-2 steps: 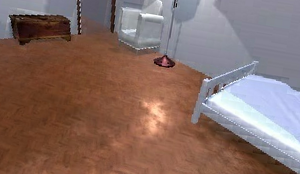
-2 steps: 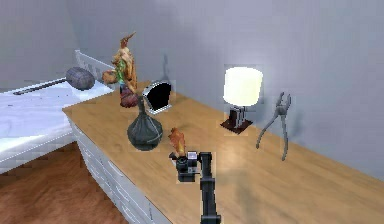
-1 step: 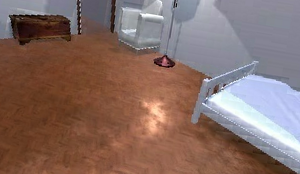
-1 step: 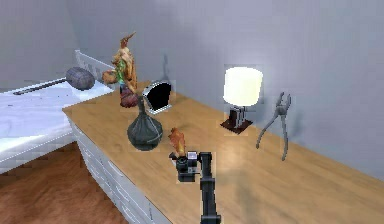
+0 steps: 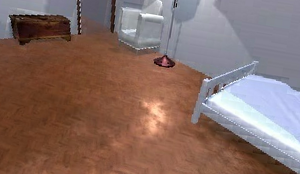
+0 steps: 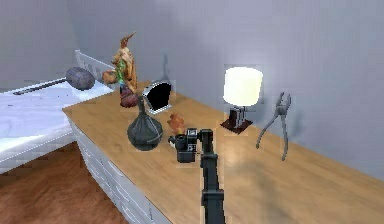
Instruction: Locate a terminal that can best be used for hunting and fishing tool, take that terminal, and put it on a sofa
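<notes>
My gripper (image 6: 183,148) shows in the arm side view at the end of the dark arm bar (image 6: 210,185), above a wooden dresser top (image 6: 280,185). A small orange-brown thing (image 6: 177,122) lies on the wood just behind it, so I cannot tell whether the gripper holds anything. A dark round vase (image 6: 145,131) stands just to its left. Farther out is a small flat black-and-white device (image 6: 160,95). At the dresser's far right a grey pliers-shaped tool (image 6: 279,122) stands upright against the wall. A white armchair (image 5: 140,28) sits at the far wall in the forward view.
On the dresser also stand a colourful figurine (image 6: 124,65) and a lit table lamp (image 6: 241,92). A white bed (image 6: 30,115) with a grey round thing (image 6: 80,78) adjoins it. The forward view has a white bed (image 5: 276,111), floor lamp (image 5: 166,61), wooden chest (image 5: 39,27) and open wood floor (image 5: 82,114).
</notes>
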